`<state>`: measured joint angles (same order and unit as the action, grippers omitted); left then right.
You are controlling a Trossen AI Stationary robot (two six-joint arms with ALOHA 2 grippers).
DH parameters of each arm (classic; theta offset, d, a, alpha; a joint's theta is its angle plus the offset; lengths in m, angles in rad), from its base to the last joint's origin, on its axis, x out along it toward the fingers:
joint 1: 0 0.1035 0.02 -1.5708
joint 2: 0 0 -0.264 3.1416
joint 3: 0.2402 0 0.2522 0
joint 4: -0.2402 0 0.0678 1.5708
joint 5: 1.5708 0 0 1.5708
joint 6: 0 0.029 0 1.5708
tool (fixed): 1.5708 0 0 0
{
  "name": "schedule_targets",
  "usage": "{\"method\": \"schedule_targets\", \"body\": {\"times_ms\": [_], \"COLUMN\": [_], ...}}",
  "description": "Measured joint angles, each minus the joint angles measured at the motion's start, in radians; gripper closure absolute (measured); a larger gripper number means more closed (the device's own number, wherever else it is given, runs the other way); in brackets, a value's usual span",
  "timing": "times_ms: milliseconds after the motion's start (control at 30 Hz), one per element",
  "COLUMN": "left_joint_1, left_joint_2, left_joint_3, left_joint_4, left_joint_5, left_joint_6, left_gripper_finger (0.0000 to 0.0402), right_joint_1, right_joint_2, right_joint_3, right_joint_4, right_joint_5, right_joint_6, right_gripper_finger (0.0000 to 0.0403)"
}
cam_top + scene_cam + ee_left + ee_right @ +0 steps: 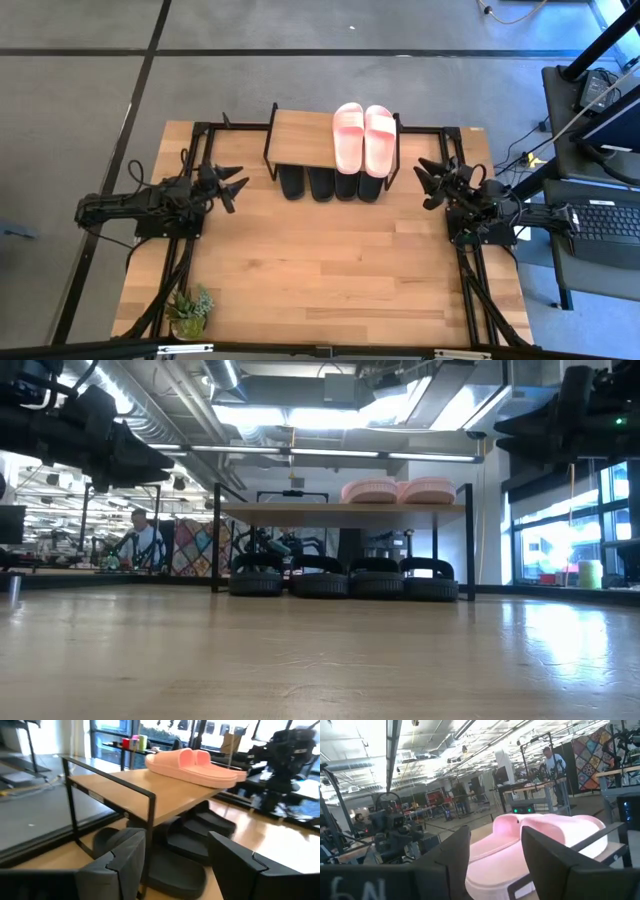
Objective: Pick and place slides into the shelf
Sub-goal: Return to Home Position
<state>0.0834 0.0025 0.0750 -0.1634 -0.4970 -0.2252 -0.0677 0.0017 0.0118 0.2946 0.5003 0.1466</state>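
Note:
The shelf (304, 138) stands at the table's far edge on thin black legs. The pale pink pair of slides (363, 136) lies side by side on the right part of its wooden top board, also seen in the left wrist view (192, 766) and the right wrist view (540, 845). Two black pairs (331, 185) rest in a row on the tabletop under the board, toes poking out toward the near side (345, 578). My left gripper (236, 185) hovers open to the shelf's left. My right gripper (425, 182) hovers open to its right. Neither touches anything.
A small potted plant (190, 311) sits at the table's near left corner. The wide wooden tabletop (330, 270) stretches in front of the shelf. A desk with a keyboard (605, 222) and cables stands beyond the right edge. A person (143, 543) shows far behind in the room.

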Motion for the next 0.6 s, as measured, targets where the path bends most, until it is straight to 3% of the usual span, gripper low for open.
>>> {"method": "schedule_targets", "body": {"times_ms": [333, 600], "left_joint_1": [0.000, 0.000], "left_joint_2": [0.000, 0.000], "left_joint_3": [0.000, 0.000], "left_joint_4": [0.000, 0.000], "left_joint_5": [-0.020, -0.020], "left_joint_6": [0.201, 0.210], "left_gripper_finger": [0.0198, 0.0198], "right_joint_1": [0.000, 0.000], "right_joint_2": [0.002, 0.002], "right_joint_3": [-0.005, -0.005], "right_joint_4": [-0.010, -0.101], "right_joint_5": [0.003, 0.003], "right_joint_6": [-0.029, -0.020], "right_gripper_finger": [0.0224, 0.0224]}}
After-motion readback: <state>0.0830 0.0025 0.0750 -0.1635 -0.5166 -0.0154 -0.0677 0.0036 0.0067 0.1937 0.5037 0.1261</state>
